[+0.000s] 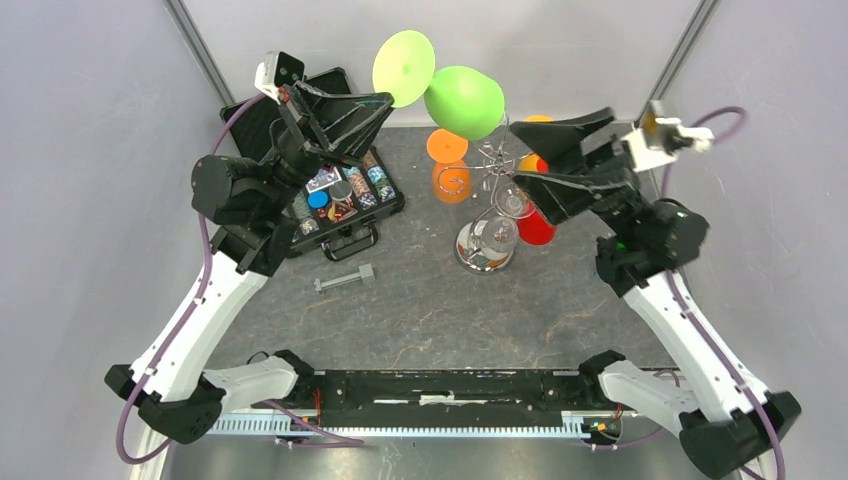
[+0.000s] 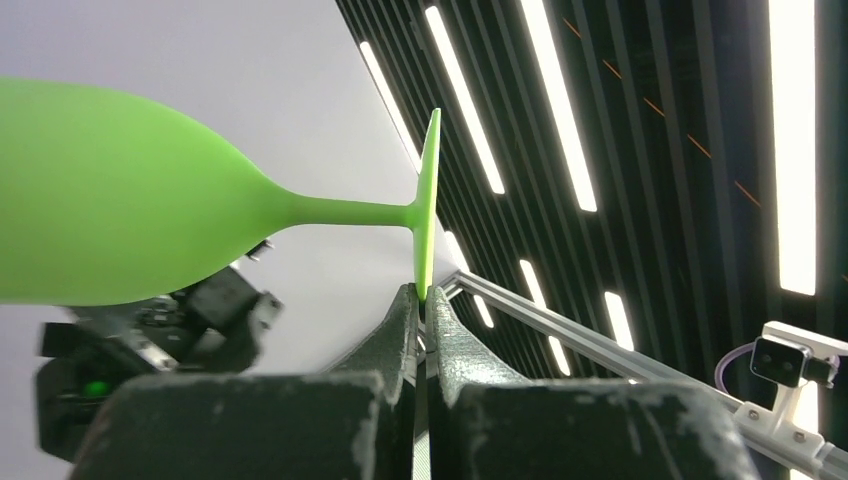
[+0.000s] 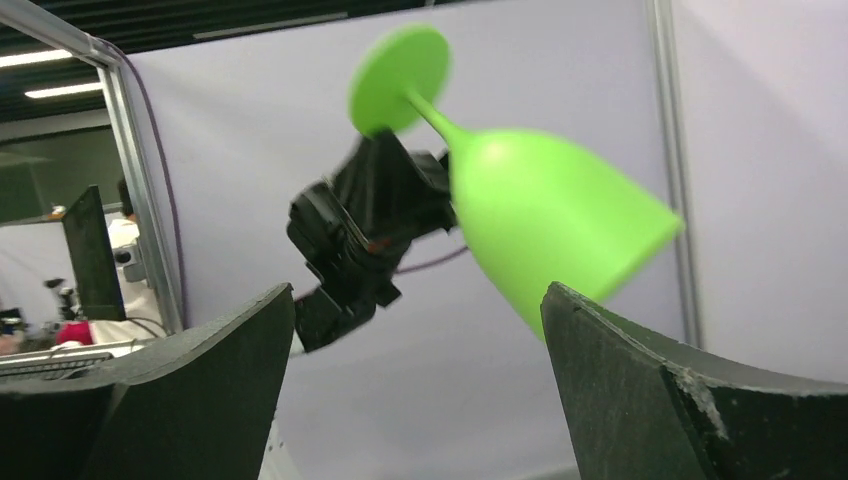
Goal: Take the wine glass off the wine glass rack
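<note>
Grey stone-look table (image 1: 420,310), matte. On it stands the wine glass rack (image 1: 486,246): shiny chrome wire, round domed base, curled hooks up top. We see the wine glass (image 1: 463,100) off the rack, in the air up-left of the hooks. It's smooth, opaque, lime green. Long axis approx. horizontal, flat round foot toward the left arm, bowl mouth toward the right arm. Left gripper (image 2: 422,298) is pinched tight on the foot's rim, edge-on. Right gripper (image 1: 514,152) gapes wide, holding nothing, w/ the bowl near its fingers.
</note>
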### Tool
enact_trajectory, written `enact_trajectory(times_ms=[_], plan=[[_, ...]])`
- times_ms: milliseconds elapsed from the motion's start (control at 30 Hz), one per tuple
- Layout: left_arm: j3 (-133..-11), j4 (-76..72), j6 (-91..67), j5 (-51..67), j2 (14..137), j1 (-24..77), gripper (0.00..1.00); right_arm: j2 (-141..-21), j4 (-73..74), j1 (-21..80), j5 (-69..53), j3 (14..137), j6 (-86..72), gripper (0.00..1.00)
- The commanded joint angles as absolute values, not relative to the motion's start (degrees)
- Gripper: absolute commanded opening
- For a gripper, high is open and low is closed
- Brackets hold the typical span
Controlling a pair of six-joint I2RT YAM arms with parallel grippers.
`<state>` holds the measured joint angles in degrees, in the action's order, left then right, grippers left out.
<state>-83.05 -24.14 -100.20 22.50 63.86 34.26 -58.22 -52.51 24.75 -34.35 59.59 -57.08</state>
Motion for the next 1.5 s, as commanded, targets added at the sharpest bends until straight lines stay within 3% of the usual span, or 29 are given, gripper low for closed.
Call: enact_trajectory(times_ms=[0, 233, 367, 433, 633, 967, 1300, 1467], plan=[[-85.31, -26.53, -97.57, 21.46, 65.10, 34.39, 0.02, -53.51, -44.38, 24.87, -27.69, 64.77, -43.45, 0.97], [-85.44, -26.64, -96.83, 21.28, 65.57, 34.29, 0.02, -53.52, -12.97, 24.88, -11.00, 73.29, -34.85, 0.99], [-85.29, -25.92, -95.94, 21.06, 65.10, 34.29, 0.02, -55.14, -4.89, 24.84, -6.50, 76.82, -32.50, 0.84], [-85.17, -26.09, -96.19, 20.97, 65.07, 34.29, 0.02, -54.61, -8.87, 24.87, -10.31, 74.98, -33.55, 0.84], [-85.87, -27.43, -98.41, 21.68, 65.65, 34.31, 0.02, -55.10, -20.78, 24.87, -20.97, 71.05, -40.86, 0.98], [-82.74, -31.90, -104.25, 21.81, 64.83, 34.36, 0.02, -59.91, -46.01, 25.26, -31.57, 66.92, -58.51, 0.98], [-80.77, -34.19, -106.64, 23.12, 65.20, 34.40, 0.02, -64.26, -61.01, 26.23, -35.81, 69.75, -70.65, 0.85], [-80.40, -34.36, -106.88, 23.98, 65.80, 34.39, 0.02, -65.19, -63.08, 27.13, -35.58, 70.32, -70.46, 0.71]])
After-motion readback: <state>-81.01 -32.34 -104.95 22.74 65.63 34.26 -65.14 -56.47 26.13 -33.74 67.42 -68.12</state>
